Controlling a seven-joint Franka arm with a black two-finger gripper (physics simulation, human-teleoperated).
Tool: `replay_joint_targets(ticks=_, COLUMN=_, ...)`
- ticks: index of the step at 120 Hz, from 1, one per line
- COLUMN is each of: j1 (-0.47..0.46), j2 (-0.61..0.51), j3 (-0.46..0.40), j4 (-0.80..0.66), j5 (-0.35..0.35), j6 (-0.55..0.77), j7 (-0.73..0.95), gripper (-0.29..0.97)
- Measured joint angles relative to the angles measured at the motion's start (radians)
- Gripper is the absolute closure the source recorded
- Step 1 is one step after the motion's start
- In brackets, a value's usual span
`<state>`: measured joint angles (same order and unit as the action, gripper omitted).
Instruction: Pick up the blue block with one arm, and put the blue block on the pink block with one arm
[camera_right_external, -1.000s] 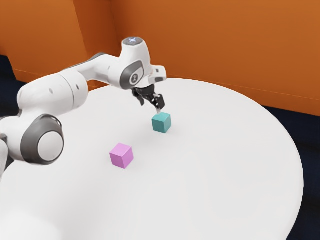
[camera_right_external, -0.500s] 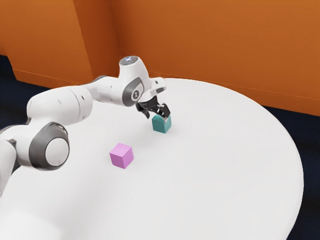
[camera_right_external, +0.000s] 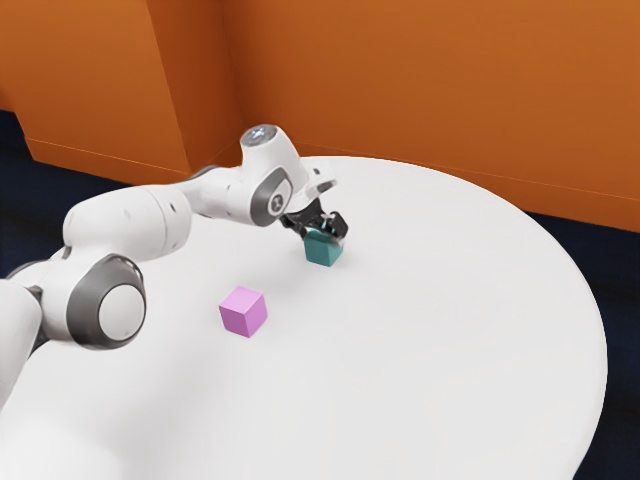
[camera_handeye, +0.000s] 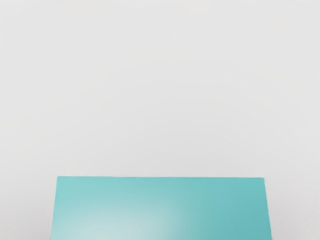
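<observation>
The blue block looks rigid and light, best taken by two opposite flat sides; whether the gripper clamps it, I cannot tell.

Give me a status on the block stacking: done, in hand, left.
Done: the reach. The gripper is down at the top of the blue block, which renders teal. In hand: the grasp; the block rests on the table, not yet lifted. Left: lift it, carry it to the pink block, whose top is bare, and set it there.
</observation>
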<state>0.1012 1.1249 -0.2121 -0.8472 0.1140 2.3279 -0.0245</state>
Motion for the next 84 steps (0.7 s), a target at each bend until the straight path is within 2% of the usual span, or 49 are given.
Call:
replay_joint_targets(ticks=20, j1=0.001, j2=0.007, j3=-0.002, j4=0.001, j5=0.0, j6=0.028, j7=0.003, gripper=0.01)
replay_joint_targets(ticks=40, j1=0.002, j2=0.009, j3=-0.004, j4=0.0, j5=-0.001, j6=0.045, j7=0.005, gripper=0.22)
replay_joint_targets(ticks=60, j1=0.002, j2=0.001, j3=0.0, j4=-0.006, j5=0.003, j6=0.052, j7=0.001, gripper=0.34)
replay_joint_targets(ticks=84, j1=0.002, j2=-0.073, j3=0.013, j4=-0.105, j5=0.011, j6=0.037, j7=-0.002, gripper=0.36)
